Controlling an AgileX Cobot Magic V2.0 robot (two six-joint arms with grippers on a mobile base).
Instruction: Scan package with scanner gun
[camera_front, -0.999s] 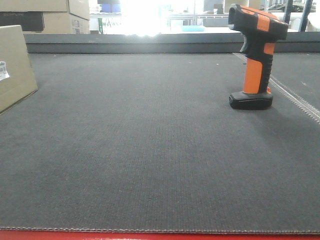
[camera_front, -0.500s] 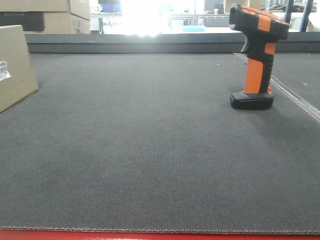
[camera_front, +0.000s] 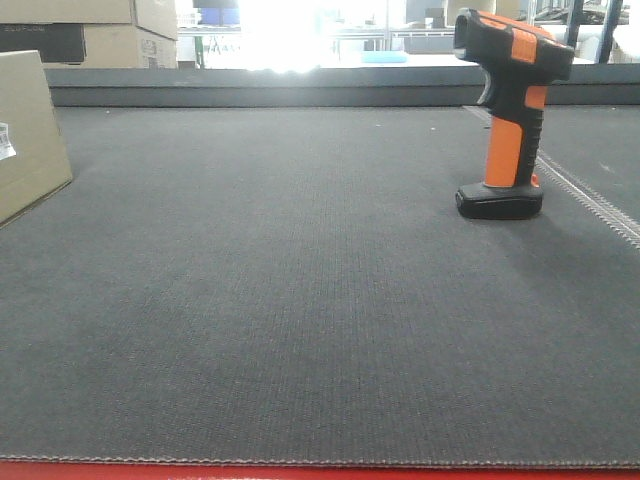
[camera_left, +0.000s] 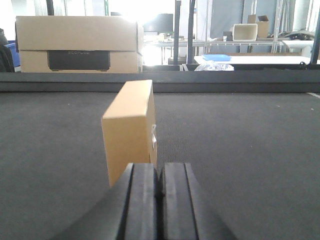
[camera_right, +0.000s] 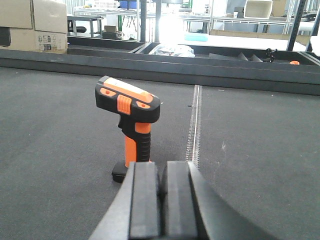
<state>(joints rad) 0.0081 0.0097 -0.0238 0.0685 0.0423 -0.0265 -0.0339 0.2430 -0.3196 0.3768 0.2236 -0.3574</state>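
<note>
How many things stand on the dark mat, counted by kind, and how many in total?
Cardboard box: 1
Scanner gun: 1
Total: 2

One package (camera_left: 131, 131), one scanner gun (camera_front: 508, 110) — two grippers (camera_left: 159, 187), stacked boxes (camera_left: 77, 44)

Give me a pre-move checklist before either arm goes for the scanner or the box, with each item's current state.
1. Scanner gun upright on its foot: ok.
2. Right end effector lined up behind the scanner gun: ok.
3. Right end effector open for the grasp: not ok, shut.
4. Package standing, nothing touching it: ok.
5. Left end effector open: not ok, shut.
6. Label turned toward the scanner gun: cannot tell.
</note>
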